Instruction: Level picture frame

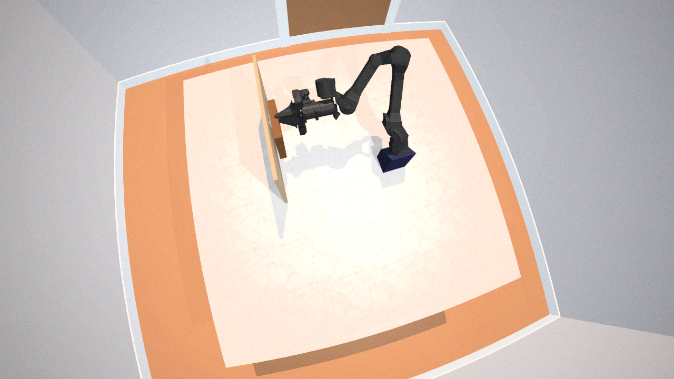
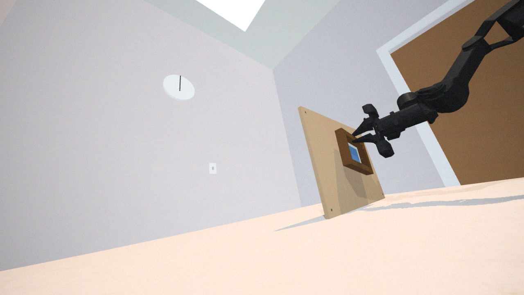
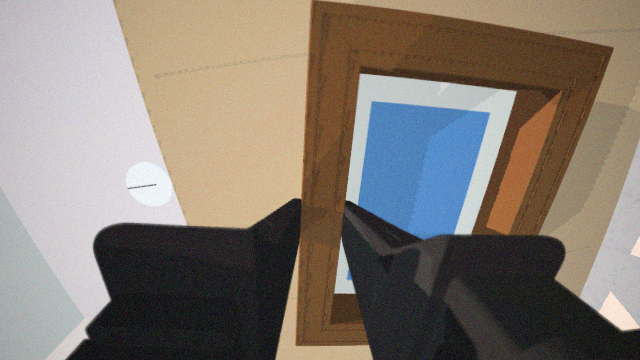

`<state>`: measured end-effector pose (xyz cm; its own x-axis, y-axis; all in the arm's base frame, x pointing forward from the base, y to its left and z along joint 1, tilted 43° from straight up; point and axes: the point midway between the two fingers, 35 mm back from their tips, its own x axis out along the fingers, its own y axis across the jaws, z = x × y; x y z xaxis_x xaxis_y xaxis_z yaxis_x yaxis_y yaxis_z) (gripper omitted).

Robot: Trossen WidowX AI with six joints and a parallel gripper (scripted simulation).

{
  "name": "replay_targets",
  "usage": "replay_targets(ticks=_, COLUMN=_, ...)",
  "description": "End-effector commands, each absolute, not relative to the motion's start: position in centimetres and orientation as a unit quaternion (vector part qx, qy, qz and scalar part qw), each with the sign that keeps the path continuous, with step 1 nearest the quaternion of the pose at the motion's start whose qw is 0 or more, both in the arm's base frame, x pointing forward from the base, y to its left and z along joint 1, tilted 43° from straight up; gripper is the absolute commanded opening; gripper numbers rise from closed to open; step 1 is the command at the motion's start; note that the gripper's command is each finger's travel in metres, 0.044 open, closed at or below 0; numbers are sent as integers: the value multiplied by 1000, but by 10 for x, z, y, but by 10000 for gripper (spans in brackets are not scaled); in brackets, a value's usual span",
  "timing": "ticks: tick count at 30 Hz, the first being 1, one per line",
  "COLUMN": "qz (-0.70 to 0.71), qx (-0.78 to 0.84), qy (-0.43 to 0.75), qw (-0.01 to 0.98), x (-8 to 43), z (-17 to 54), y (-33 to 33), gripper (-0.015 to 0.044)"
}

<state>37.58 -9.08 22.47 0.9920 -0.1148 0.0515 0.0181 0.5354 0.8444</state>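
Clock (image 2: pixel 178 87) (image 3: pixel 149 184) beyond the upright board (image 1: pixel 266 122) (image 2: pixel 317 161) (image 3: pixel 220 125)

Exterior view: a round white clock (image 2: pixel 178 87) (image 3: pixel 149 184) hangs at 10 o'clock; a brown door (image 1: pixel 337 16) (image 2: pixel 472 91) fills 2 o'clock. 2 pale walls meet near 12.
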Motion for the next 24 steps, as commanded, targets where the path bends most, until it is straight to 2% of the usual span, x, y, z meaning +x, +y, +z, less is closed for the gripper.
replay_targets(ticks=1, qz=-32, qx=478, qy=-51, qw=876, x=376, z=226, y=-88, gripper=0)
replay_targets(ticks=24, qz=-33, qx=478, qy=-51, qw=876, x=377, z=225, y=-86, gripper=0)
